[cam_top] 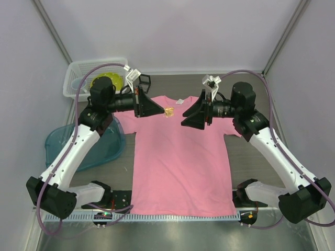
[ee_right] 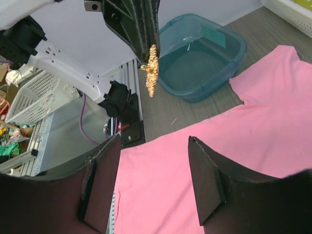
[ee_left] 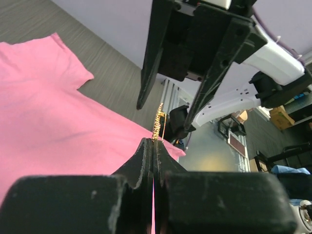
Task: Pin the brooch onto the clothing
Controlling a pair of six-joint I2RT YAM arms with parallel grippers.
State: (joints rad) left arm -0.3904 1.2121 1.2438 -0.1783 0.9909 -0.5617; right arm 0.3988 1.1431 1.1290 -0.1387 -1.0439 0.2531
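Note:
The clothing, a pink T-shirt [cam_top: 180, 167], lies flat on the table with its collar at the far side. My left gripper [cam_top: 161, 110] hovers over the shirt's left shoulder, shut on the brooch [cam_top: 168, 111]. The brooch is a small gold ornament sticking out past the fingertips [ee_left: 158, 122], above the fabric [ee_left: 44, 112]. My right gripper [cam_top: 184, 118] faces it from the right, open, with nothing between its fingers. In the right wrist view the brooch [ee_right: 151, 70] hangs from the left fingers above and ahead of my right gripper [ee_right: 154, 138], apart from it.
A teal bin [cam_top: 57, 141] sits left of the shirt under the left arm. A white basket [cam_top: 73, 73] holding something yellow-green stands at the back left, with a small black box [cam_top: 144, 81] beside it. Enclosure walls close in the sides and back.

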